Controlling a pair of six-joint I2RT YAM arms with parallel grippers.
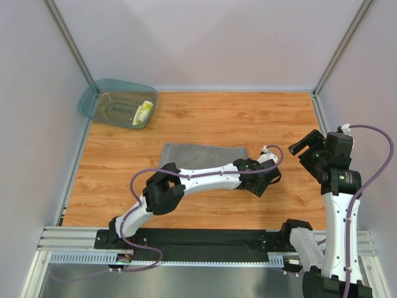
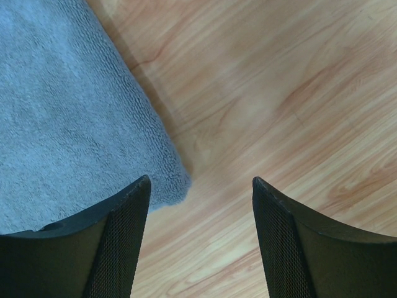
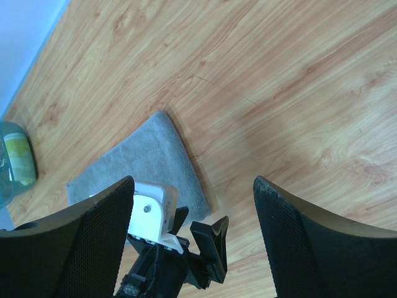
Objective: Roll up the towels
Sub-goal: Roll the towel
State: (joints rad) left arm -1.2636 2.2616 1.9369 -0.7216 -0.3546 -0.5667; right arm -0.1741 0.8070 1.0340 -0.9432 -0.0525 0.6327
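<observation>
— On the wooden table [image 1: 217,118], where is the large plain grey terry towel [image 1: 201,155] found?
— Spread flat mid-table. The left gripper [image 2: 200,179] is held over its near right corner, jaws apart, nothing clamped.
— The small yellow-and-white patterned cloth [image 1: 143,112]?
— Inside the translucent teal plastic tub [image 1: 102,99], far left. The right gripper [image 3: 193,179] is held well apart, jaws spread, empty.
</observation>
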